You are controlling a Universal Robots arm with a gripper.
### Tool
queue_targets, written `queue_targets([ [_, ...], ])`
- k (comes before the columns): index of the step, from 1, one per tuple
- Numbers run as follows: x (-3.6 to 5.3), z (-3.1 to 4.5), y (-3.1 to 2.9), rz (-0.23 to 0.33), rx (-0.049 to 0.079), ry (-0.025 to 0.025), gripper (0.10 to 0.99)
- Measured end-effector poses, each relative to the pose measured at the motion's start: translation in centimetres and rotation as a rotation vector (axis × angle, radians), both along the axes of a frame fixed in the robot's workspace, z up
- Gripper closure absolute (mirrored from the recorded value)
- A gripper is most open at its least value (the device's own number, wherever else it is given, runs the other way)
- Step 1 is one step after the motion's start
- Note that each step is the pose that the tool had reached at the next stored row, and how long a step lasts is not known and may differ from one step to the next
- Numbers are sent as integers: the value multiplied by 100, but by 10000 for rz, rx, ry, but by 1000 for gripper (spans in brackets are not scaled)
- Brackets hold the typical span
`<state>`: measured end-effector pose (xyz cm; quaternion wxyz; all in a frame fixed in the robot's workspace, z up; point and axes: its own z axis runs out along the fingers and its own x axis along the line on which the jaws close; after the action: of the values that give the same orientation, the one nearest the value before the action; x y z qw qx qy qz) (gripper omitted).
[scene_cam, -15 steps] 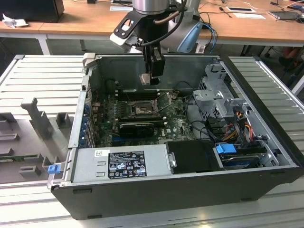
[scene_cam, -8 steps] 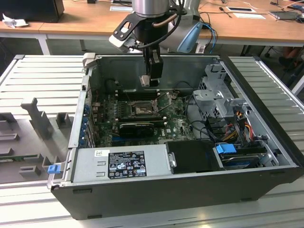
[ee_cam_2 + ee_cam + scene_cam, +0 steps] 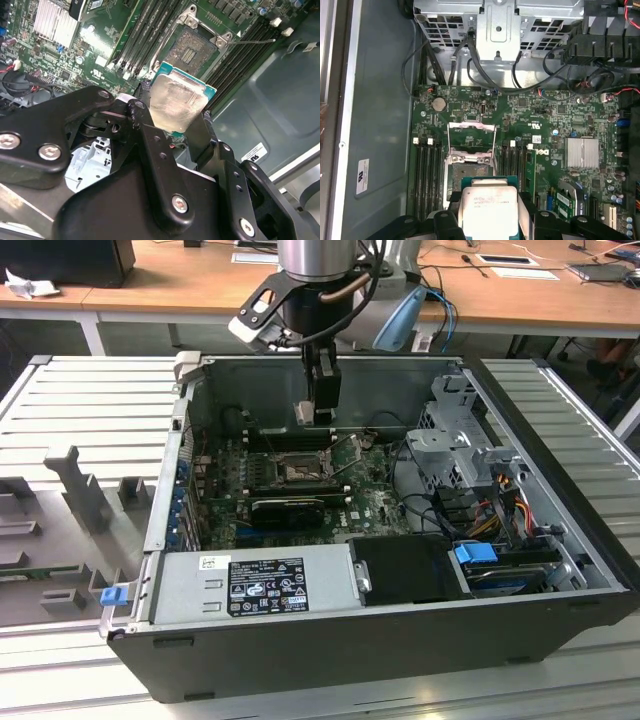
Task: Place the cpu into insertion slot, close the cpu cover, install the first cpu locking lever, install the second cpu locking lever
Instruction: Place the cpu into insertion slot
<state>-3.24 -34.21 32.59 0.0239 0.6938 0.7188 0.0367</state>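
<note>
Cpu [image 3: 177, 102], clamped in the pincer [image 3: 175, 124], hangs over the case [image 3: 400, 660] on a slatted table [image 3: 90, 410], desks [image 3: 150, 280] behind.

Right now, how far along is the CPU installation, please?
Nothing looks finished. In hand: the end effector grips the cpu, held above the board. Left: the insertion slot is open and empty, so seating the chip and every locking step remain.

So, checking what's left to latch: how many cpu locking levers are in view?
2, in the first wrist view: one lever along one side of the insertion slot, the other lever along the opposite side. None looks hidden.
</note>
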Motion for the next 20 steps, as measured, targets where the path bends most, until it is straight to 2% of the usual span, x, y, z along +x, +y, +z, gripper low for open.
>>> queue_targets([
  [7,0,-15,1,-73,4,-2,557],
  [10,-1,-63,0,-299,2,-1,557],
  [14,-1,-164,1,-343,2,-1,557],
  [20,-1,-232,1,-343,2,-1,557],
])
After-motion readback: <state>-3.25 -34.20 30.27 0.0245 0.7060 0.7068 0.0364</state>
